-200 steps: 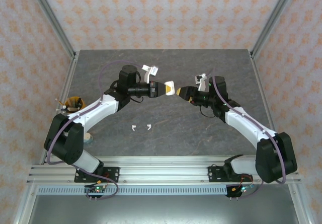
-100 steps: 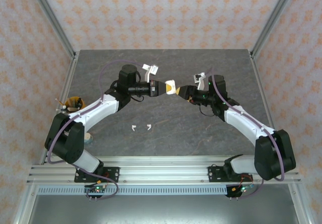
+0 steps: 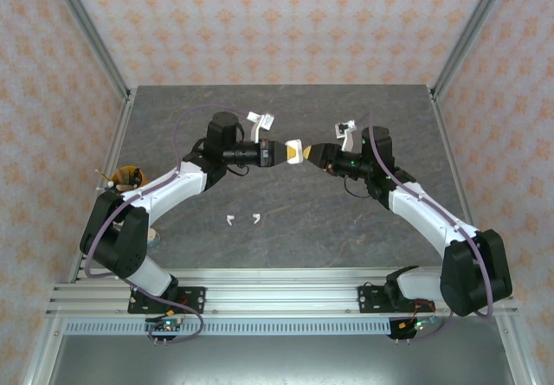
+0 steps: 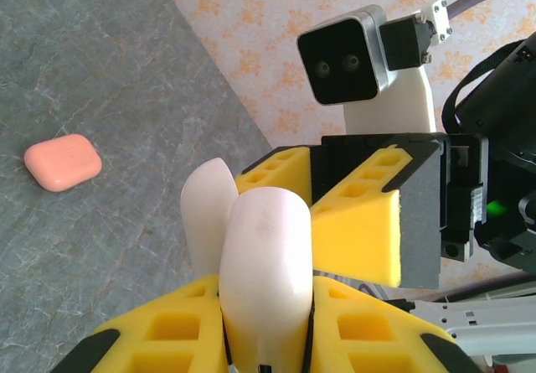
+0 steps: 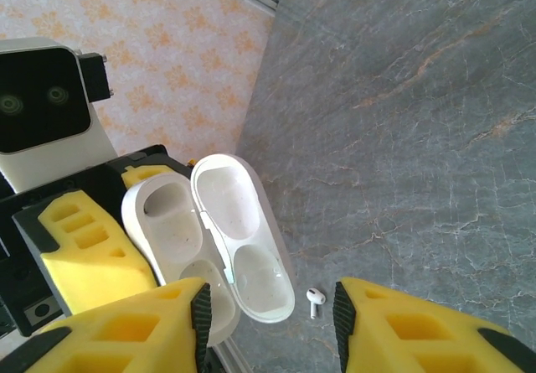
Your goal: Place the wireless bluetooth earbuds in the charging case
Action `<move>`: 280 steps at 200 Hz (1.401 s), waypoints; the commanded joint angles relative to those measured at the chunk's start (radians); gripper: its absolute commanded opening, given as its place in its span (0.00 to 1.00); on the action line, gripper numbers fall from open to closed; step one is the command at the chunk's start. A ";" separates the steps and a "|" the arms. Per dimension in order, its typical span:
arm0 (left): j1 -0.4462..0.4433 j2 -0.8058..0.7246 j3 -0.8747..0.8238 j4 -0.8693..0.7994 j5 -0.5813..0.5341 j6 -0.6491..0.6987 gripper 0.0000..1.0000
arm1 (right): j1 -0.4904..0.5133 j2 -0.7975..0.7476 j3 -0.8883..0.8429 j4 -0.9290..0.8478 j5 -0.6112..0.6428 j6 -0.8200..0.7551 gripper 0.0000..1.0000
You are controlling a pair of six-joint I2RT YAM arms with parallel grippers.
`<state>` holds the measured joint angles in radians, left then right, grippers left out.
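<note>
A white charging case [image 4: 264, 256] is held up over the table with my left gripper [image 4: 264, 306] shut on its base. Its lid [image 4: 209, 209] hangs open, and both hollow halves [image 5: 219, 230] look empty. My right gripper [image 5: 268, 306] faces the case with its jaws apart, the lid's lower end between the yellow fingers [image 5: 126, 331], with a gap on the right side. In the top view the left gripper [image 3: 281, 152] and right gripper [image 3: 313, 154] meet at the case [image 3: 295, 151]. Two white earbuds [image 3: 230, 221] [image 3: 257, 219] lie on the table; one earbud [image 5: 315, 299] shows far below.
A coral-pink closed case [image 4: 63, 162] lies on the grey stone table [image 3: 286, 108]. An orange holder [image 3: 128, 177] sits at the table's left edge, beside the left arm. Patterned walls and metal posts enclose the table.
My right gripper has stayed close to the case and its jaws have narrowed. The left gripper has kept its hold and stayed almost still.
</note>
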<state>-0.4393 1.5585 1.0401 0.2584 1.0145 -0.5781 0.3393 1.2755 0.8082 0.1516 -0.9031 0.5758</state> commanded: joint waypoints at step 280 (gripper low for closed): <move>-0.030 0.015 0.074 0.061 0.005 -0.035 0.00 | 0.000 0.017 -0.031 0.132 -0.032 0.035 0.34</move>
<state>-0.4583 1.5608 1.0756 0.2592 1.0092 -0.6048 0.3393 1.3048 0.7761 0.2386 -0.9253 0.6094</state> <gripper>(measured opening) 0.216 0.337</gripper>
